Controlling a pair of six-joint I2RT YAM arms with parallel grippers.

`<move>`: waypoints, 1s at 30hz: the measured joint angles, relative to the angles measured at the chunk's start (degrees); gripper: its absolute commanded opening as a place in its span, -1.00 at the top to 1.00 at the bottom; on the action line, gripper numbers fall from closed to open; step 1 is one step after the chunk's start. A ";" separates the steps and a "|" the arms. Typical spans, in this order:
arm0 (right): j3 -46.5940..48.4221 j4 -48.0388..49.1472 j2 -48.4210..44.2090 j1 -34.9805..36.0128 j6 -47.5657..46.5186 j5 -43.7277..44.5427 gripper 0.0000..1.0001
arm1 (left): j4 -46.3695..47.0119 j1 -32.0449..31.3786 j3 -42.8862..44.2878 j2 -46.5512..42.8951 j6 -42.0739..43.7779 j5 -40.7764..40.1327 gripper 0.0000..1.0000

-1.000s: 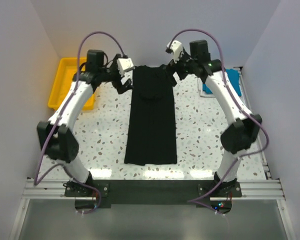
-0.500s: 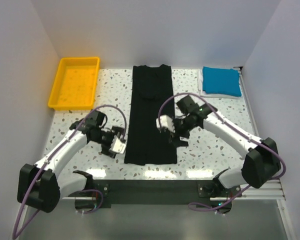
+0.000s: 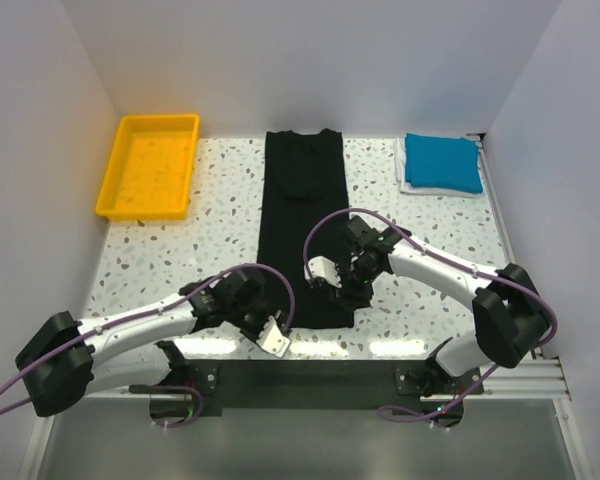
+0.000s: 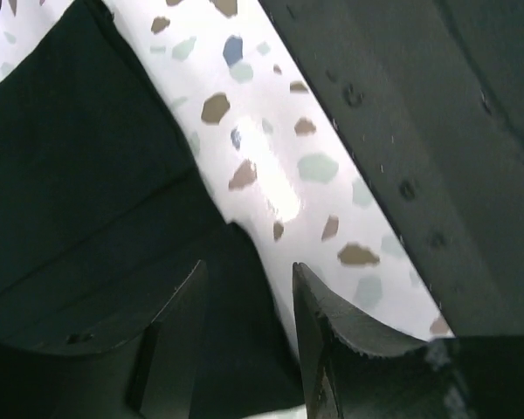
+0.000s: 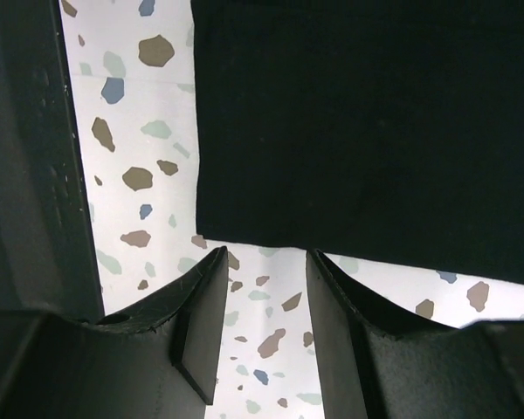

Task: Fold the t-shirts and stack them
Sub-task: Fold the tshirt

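Folding step: I judge this to be the crosswise fold of the black t-shirt (image 3: 302,220), with the near hem to be carried up toward the collar.
Shirt position: it lies flat down the middle of the surface (image 3: 180,260) as a narrow strip, collar at the far edge, hem near the arm bases.
Long axis: far to near, so the hem runs across, straight between my two arms.
Left gripper (image 4: 249,271): low at the near-left hem corner, jaws apart, with dark cloth showing in the gap but nothing clamped.
Right gripper (image 5: 266,255): at the near-right corner, jaws apart over bare speckled surface, with the hem edge just beyond its fingertips.
Nearer arm: the left seems better placed over its corner; the right would need to reach a little further onto the cloth, I think.
Other shirts: the blue t-shirt (image 3: 442,160) sits folded on the white t-shirt (image 3: 420,188) at the far right, well apart.
Yellow tray (image 3: 160,119): far left, not involved.
Risk: uneven pinches could skew the fold.
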 measured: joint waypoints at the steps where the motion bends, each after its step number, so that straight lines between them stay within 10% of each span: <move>1: 0.00 0.28 0.04 0.00 0.63 0.00 0.11 | 2.23 -1.62 -0.13 1.14 -2.64 -0.83 0.05; 13: -2.51 1.95 0.04 0.00 3.69 0.28 0.12 | 17.73 -5.79 -2.16 10.27 -13.18 -8.79 0.21; 25: -2.93 2.19 -0.39 0.00 4.07 1.53 0.12 | 19.45 -5.81 -2.25 12.31 -12.22 -10.16 0.98; 30: -2.93 2.16 -0.39 -0.02 4.07 1.55 0.12 | 18.71 -6.03 -2.01 10.47 -12.28 -8.79 0.93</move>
